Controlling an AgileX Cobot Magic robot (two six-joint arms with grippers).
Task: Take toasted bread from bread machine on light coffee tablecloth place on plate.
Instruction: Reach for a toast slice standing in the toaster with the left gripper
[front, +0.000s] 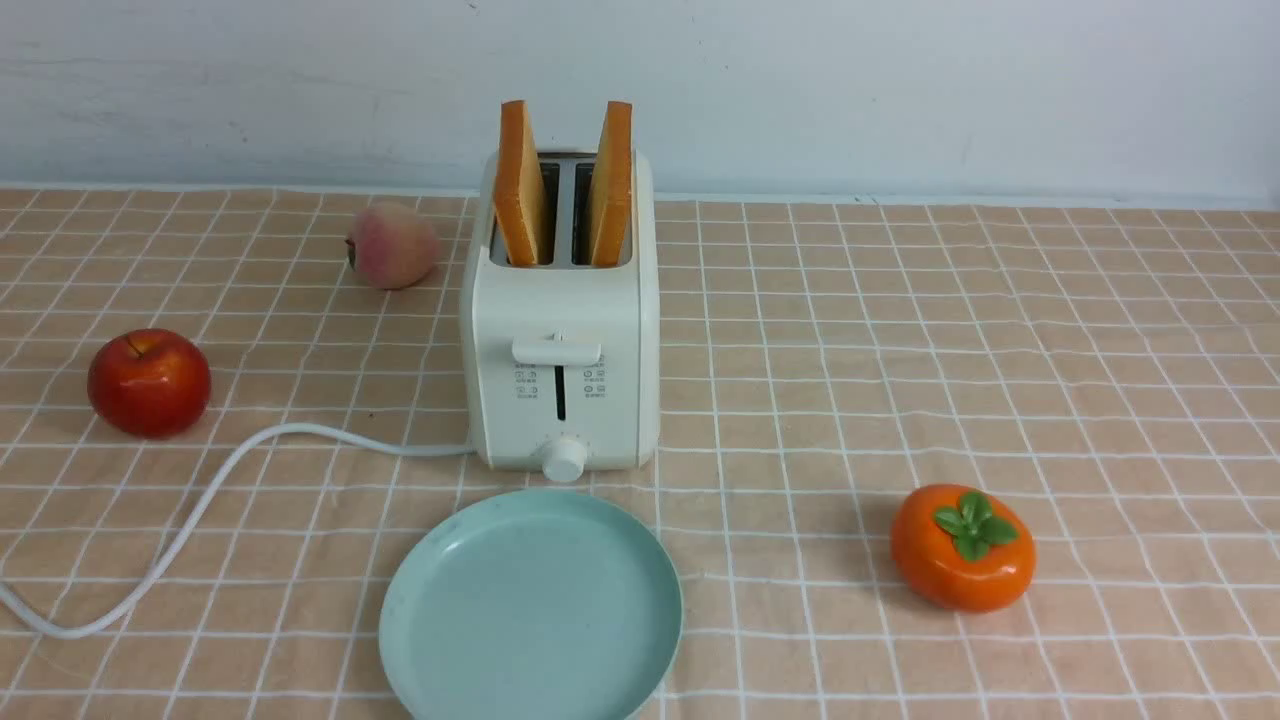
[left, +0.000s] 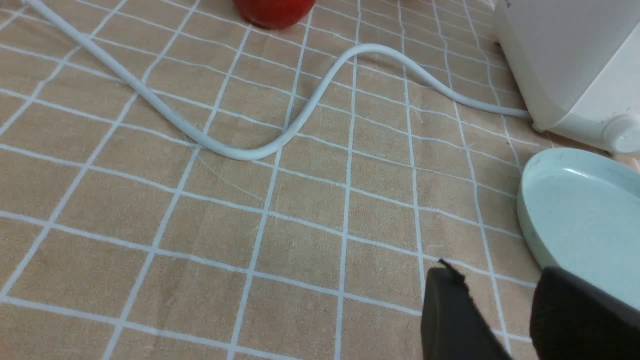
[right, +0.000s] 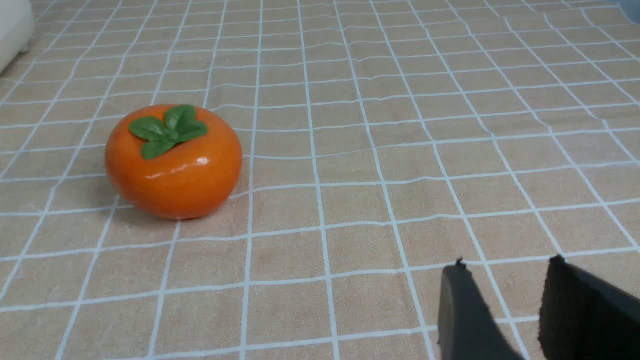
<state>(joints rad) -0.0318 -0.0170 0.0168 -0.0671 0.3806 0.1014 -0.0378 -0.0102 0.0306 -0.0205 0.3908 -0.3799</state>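
So both arms are down low. All that shows of them is the dark fingertips in the wrist views. The left gripper (left: 492, 285) sits over the light coffee tablecloth (front: 850, 350), right beside the rim of the plate (front: 530, 610). Its fingers are parted with nothing between them, just cloth showing through the gap. The right gripper (right: 505, 280) is the same deal: fingers apart, holding nothing, over bare grid squares, with the persimmon (right: 172, 165) nearby. The left one isn't actually touching the cloth. Can't tell if the right one is.

The toasted bread (front: 520, 185) is in the bread machine (front: 560, 340), one slice per slot. Both slices stand up with their top halves poking out, tilted a bit away from each other.

The pale blue-green plate has nothing on it and sits just in front of the toaster's knob, really close. Its near rim is cut off at the bottom of the front view.

For room, there's wide open cloth to the right of the toaster, all the way out to the persimmon. The left is busier. The white cord (front: 200, 510) snakes out from the toaster's lower left corner toward the left edge. An apple (front: 149, 382) sits well off to the left, and a peach (front: 391, 245) is near the toaster's back left corner. The cloth ends at the wall (front: 900, 90) just behind the toaster.
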